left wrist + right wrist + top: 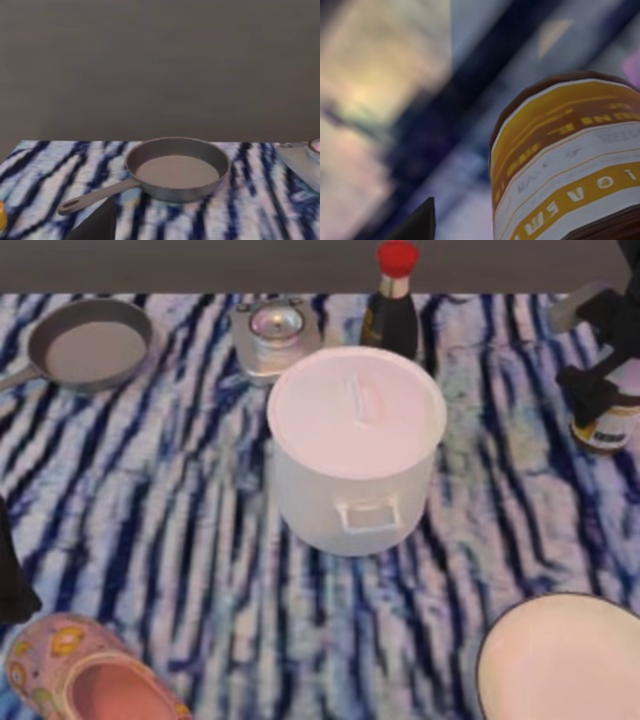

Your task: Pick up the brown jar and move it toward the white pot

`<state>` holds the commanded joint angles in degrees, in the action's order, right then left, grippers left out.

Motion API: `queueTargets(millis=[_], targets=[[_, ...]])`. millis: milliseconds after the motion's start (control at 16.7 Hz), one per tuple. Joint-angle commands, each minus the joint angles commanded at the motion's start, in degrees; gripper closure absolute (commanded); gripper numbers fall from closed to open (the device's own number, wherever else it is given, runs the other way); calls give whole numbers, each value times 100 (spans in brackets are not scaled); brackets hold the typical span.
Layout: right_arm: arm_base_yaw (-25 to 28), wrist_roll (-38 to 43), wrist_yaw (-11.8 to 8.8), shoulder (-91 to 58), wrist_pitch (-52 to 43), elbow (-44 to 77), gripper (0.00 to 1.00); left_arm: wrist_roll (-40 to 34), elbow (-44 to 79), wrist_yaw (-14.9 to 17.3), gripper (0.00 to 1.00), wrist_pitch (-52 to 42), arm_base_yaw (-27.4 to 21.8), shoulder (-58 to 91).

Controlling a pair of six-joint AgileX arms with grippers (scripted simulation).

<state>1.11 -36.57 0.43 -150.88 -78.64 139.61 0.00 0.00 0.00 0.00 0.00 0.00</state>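
- Because the small brown cylindrical jar with the cream-yellow label (604,427) stands at the far right edge of the blue-and-white striped tablecloth (180,530), the right gripper (592,390) is the one placed to take it — that arm reaches in from the top view's upper right corner and sits directly over the jar, covering its lid.
- From above, the gripper's dark body overlaps the jar's top; whether the fingers are apart or already pressed on the jar I cannot tell, since the contact is hidden.
- Seen from the right wrist, the jar's label (570,165) fills much of the frame, very close to the camera, with one dark fingertip (417,222) showing beside it and apart from it.
- Its long axis is upright, so a grasp from above around the lid or upper wall looks the natural one.
- Leftward of the jar, near the middle of the table, stands the large white cylindrical pot with its flat lid and looped side handle (355,450) — the two are well apart, with bare cloth between them.
- The carry, I judge, runs left across the top view.
- At the left edge, the left gripper (14,585) sits parked, far from the jar; its fingers are not readable.
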Motion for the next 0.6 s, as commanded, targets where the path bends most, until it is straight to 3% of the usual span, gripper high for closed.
queueTargets(millis=[180, 600], targets=[[0, 0, 0, 0, 0, 0, 0, 0, 0, 0, 0, 0, 0, 0], [0, 0, 0, 0, 0, 0, 53, 0, 0, 0, 0, 0, 0, 0]])
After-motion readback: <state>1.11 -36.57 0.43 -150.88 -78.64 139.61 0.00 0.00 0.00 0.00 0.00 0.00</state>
